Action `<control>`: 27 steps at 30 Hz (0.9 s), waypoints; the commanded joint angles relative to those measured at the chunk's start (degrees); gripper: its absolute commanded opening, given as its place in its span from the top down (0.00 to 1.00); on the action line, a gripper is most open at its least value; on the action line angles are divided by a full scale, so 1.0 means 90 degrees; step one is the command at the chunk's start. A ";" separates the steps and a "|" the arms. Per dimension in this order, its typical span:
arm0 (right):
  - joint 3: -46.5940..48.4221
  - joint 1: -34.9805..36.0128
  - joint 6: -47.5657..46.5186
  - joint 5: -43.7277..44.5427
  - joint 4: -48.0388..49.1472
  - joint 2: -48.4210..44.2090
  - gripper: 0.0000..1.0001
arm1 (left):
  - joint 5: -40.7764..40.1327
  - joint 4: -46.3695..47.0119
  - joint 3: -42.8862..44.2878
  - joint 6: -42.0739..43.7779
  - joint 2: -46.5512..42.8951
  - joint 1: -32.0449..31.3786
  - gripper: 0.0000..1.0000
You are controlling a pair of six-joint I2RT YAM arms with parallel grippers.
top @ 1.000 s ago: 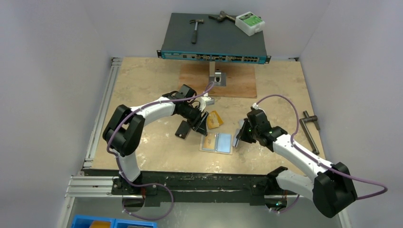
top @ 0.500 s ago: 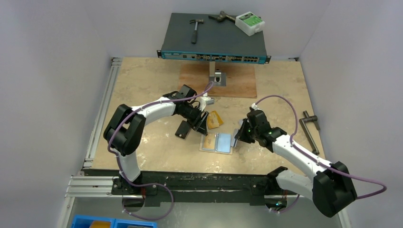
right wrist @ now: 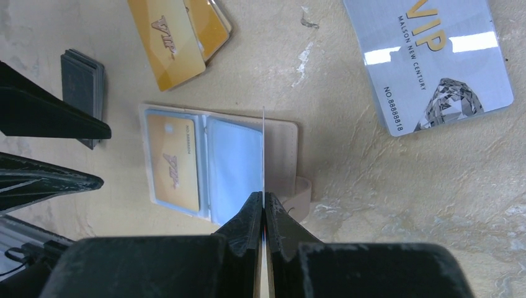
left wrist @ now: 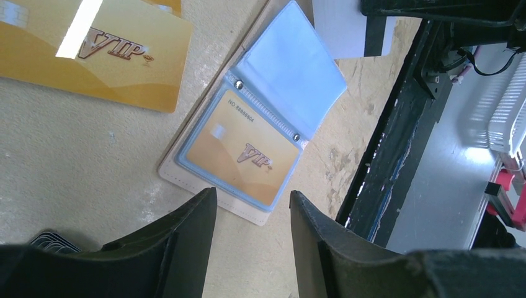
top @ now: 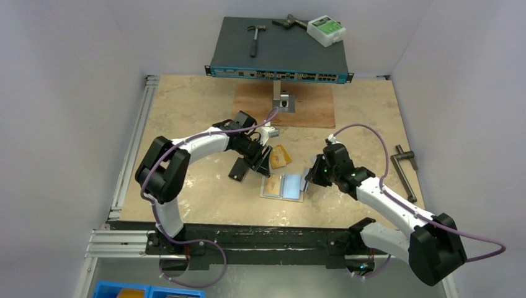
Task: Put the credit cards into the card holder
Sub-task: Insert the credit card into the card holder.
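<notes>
The card holder (top: 283, 186) lies open on the table, and an orange-yellow card (left wrist: 239, 149) fills its left pocket. The right bluish pocket (right wrist: 234, 167) holds nothing I can see. My right gripper (right wrist: 264, 197) is shut on a silver-grey card (right wrist: 263, 155), seen edge-on and upright over that pocket's right edge. Left of the holder, my left gripper (left wrist: 251, 195) hangs open with nothing between its fingers. Loose orange-yellow cards (right wrist: 177, 37), a stack of black cards (right wrist: 82, 77) and another silver-grey card (right wrist: 434, 59) lie around the holder.
A network switch (top: 279, 53) with a hammer (top: 254, 37) on it stands at the back. A wooden board (top: 291, 105) lies in front of it. A metal tool (top: 404, 167) rests at the right. The black front rail (left wrist: 397, 143) runs close to the holder.
My right gripper has edged left toward the holder with the silver-grey card in it. The left arm has stayed put.
</notes>
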 commanded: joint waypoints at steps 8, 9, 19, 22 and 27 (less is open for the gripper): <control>0.0058 -0.0013 -0.0052 -0.0229 0.0120 -0.0256 1.00 | -0.0008 0.0109 -0.0019 -0.0020 -0.0076 0.0001 0.54; 0.0045 -0.0007 -0.0052 -0.0245 0.0134 -0.0232 1.00 | -0.0006 0.0114 -0.0015 -0.0008 -0.0078 0.0001 0.54; 0.0460 0.0054 -0.0457 0.0446 -0.0564 -0.0134 1.00 | -0.0057 0.0087 -0.0029 0.0035 -0.0115 0.0001 0.54; 0.0480 0.0054 -0.0484 0.0465 -0.0540 -0.0165 1.00 | -0.0100 0.0080 -0.0029 0.0067 -0.0119 0.0001 0.54; 0.0385 0.0071 -0.0414 0.0284 -0.0271 -0.0108 1.00 | -0.0098 0.0053 -0.0015 0.0085 -0.0118 0.0001 0.54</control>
